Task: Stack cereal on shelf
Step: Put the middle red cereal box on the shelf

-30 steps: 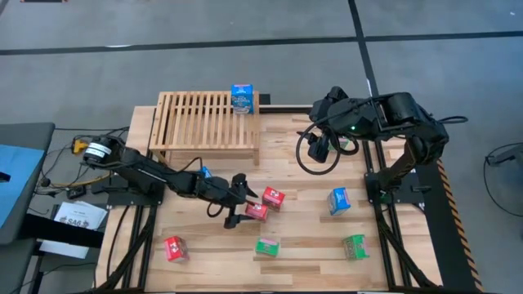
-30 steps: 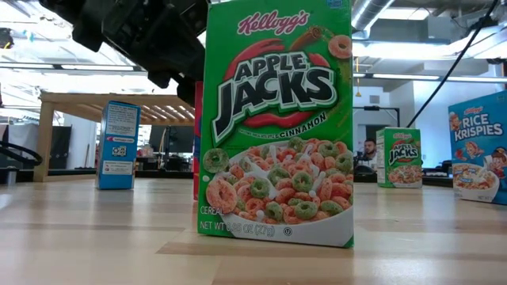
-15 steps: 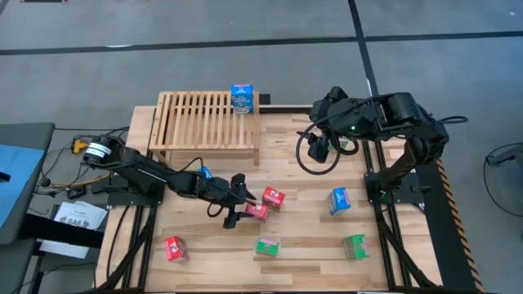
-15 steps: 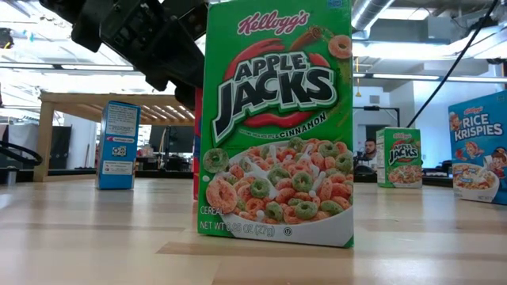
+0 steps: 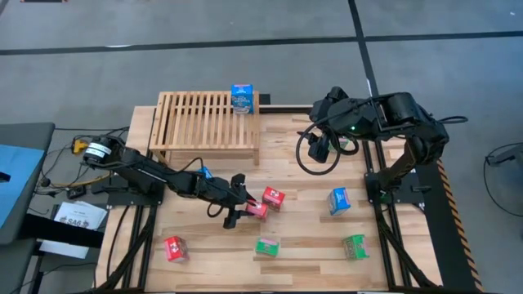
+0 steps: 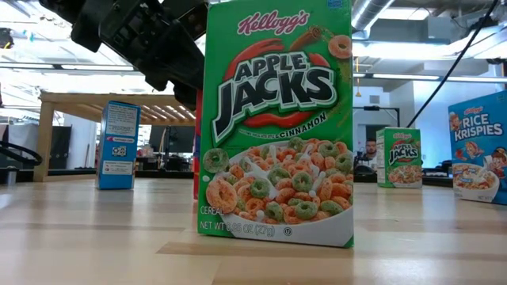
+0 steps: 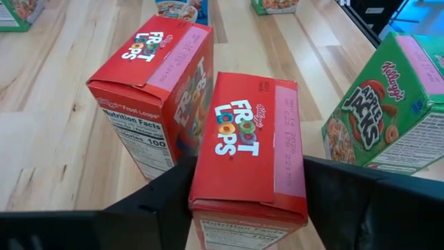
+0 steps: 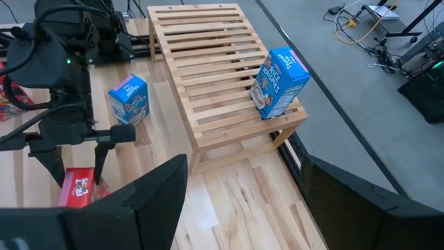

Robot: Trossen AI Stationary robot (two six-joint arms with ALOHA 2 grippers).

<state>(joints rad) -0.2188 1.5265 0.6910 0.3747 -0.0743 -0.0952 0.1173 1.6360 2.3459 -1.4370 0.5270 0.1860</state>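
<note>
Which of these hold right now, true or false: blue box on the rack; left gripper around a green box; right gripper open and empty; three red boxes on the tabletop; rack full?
1. A blue box stands on the rack. True.
2. The left gripper is around a green box. False: its fingers flank a red Froot Loops box.
3. The right gripper is open and empty. True.
4. Three red boxes are on the tabletop. True.
5. The rack is full. False: it holds only the blue box.

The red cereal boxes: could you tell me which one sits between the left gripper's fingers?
The red box in mid-table, with the left gripper around it. Its red neighbour stands just beside; the third red box sits alone near the front-left.
</note>
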